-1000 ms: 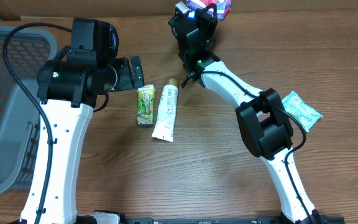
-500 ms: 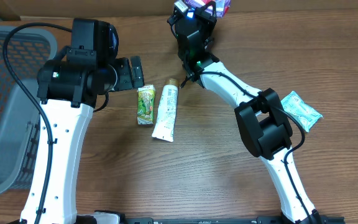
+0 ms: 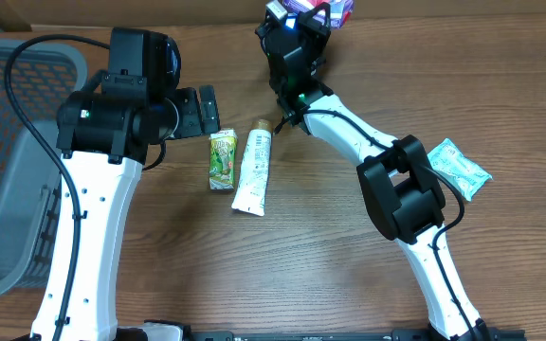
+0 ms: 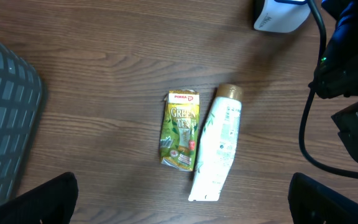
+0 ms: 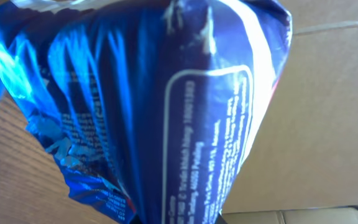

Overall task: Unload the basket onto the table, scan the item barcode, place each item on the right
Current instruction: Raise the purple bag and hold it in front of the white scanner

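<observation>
My right gripper (image 3: 307, 13) is at the table's far edge, shut on a crinkled blue foil packet (image 5: 142, 106) that fills the right wrist view, white print facing the camera. Only a purple-blue sliver of the packet (image 3: 335, 9) shows from overhead. A white scanner (image 4: 279, 14) sits on the table at the top of the left wrist view, close to the right arm. My left gripper (image 3: 207, 108) hangs open above the wood, nothing between its fingers (image 4: 45, 200). A green tea carton (image 4: 180, 129) and a white tube (image 4: 219, 149) lie side by side ahead of it.
A grey plastic basket (image 3: 8, 161) stands at the left edge. A teal packet (image 3: 461, 168) lies at the right, beside the right arm's elbow joint. A cardboard wall (image 5: 328, 93) rises behind the far edge. The right arm's black cable (image 4: 306, 124) loops near the tube.
The right wrist has edged very slightly left with the blue packet. The left arm, the carton and the tube have not moved.
</observation>
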You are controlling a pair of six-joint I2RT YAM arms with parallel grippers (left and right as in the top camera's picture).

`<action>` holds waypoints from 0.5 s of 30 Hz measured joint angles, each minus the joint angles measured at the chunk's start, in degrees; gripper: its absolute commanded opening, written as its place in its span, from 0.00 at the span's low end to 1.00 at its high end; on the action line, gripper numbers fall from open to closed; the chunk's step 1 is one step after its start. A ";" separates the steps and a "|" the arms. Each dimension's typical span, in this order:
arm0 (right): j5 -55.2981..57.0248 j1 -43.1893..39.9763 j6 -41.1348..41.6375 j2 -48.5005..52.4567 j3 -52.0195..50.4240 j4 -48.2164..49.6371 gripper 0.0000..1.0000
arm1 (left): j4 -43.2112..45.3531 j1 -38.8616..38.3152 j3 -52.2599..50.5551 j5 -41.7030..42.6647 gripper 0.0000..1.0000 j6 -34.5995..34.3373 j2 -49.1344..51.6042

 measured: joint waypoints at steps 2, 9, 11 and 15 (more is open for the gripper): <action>0.15 0.17 1.46 -0.68 0.00 -2.91 0.04 | -0.04 0.00 0.00 0.00 1.00 0.00 0.00; -2.34 0.31 14.12 -12.94 -0.31 -27.54 0.04 | -0.07 0.00 0.00 0.00 1.00 0.00 0.00; -4.87 0.31 20.50 -18.97 -0.26 -38.14 0.04 | 0.00 0.00 0.00 -0.02 0.99 0.00 0.00; -14.49 0.00 37.44 -31.93 0.02 -59.69 0.04 | -0.04 0.00 0.00 0.00 1.00 0.00 0.00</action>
